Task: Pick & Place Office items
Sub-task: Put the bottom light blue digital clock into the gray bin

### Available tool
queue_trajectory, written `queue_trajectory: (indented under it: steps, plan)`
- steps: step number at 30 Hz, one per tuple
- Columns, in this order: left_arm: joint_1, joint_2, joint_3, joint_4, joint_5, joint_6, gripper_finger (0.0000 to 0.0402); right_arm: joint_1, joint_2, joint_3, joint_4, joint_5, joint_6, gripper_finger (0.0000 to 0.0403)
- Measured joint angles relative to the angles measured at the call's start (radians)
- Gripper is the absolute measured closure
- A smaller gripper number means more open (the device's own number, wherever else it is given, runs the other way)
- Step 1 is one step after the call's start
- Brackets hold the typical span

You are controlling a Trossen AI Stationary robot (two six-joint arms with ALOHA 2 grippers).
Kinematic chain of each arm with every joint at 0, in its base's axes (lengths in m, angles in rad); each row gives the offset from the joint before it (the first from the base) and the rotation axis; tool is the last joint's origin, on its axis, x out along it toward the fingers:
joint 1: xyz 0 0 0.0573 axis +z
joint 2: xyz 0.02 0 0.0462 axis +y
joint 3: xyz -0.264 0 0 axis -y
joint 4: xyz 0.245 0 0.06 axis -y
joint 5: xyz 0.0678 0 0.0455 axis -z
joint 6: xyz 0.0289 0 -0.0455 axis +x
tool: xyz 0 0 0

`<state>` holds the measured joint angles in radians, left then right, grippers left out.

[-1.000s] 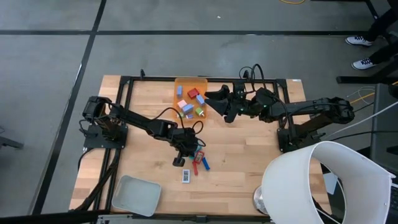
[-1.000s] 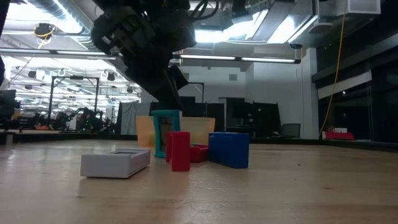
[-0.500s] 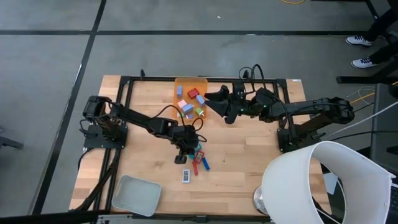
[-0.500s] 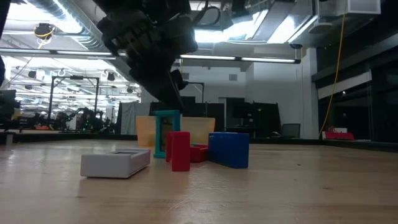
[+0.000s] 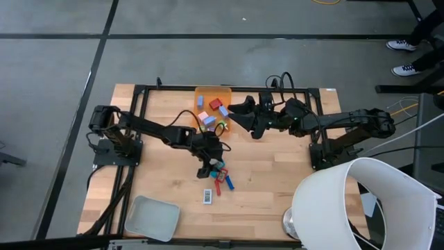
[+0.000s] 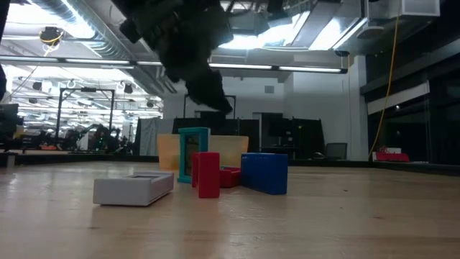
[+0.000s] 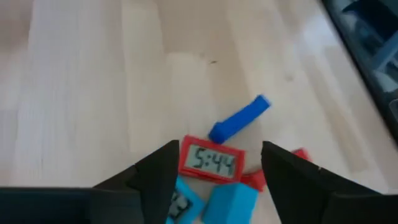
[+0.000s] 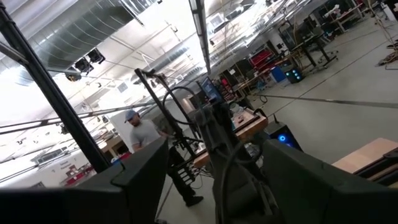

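Note:
Several small office items lie mid-table: a red clock piece (image 7: 211,163), a blue bar (image 7: 239,118), teal pieces (image 7: 227,202) and a white flat piece (image 5: 207,196). In the low view a teal frame piece (image 6: 192,152) stands upright on the table beside a red block (image 6: 208,174) and a blue block (image 6: 264,173). My left gripper (image 7: 221,148) (image 5: 207,169) hovers open just above this group, touching none of it. My right gripper (image 5: 236,114) (image 8: 214,149) is raised beside the orange bin (image 5: 211,94), open and holding nothing.
The orange bin at the table's far middle holds several coloured pieces (image 5: 211,111). A pale grey tray (image 5: 152,217) sits at the near left corner. A black frame (image 5: 139,90) runs round the table, and a large white lampshade (image 5: 361,205) covers the near right.
My left gripper has risen from the top of the upright teal frame piece and drawn slightly toward the table's far edge. The teal piece still stands where it was, and the other pieces have not moved.

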<state>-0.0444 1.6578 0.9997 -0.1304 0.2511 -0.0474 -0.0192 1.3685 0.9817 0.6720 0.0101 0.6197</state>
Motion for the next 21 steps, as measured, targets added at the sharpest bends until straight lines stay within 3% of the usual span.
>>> queue_trajectory:
  steps: [6, 14, 21]
  plan:
    - [-0.032, -0.026, 0.020, -0.103, -0.034, 0.106, 0.0146, 0.000, 0.000, 0.000, -0.008, -0.003, 0.000, 0.0142]
    - [-0.112, -0.001, 0.021, -0.169, -0.159, 0.181, 0.0148, 0.000, 0.000, 0.000, -0.009, -0.003, -0.003, 0.0142]
    - [-0.103, 0.027, 0.022, -0.174, -0.166, 0.183, 0.0148, 0.000, 0.000, 0.000, -0.010, 0.001, -0.004, 0.0142]
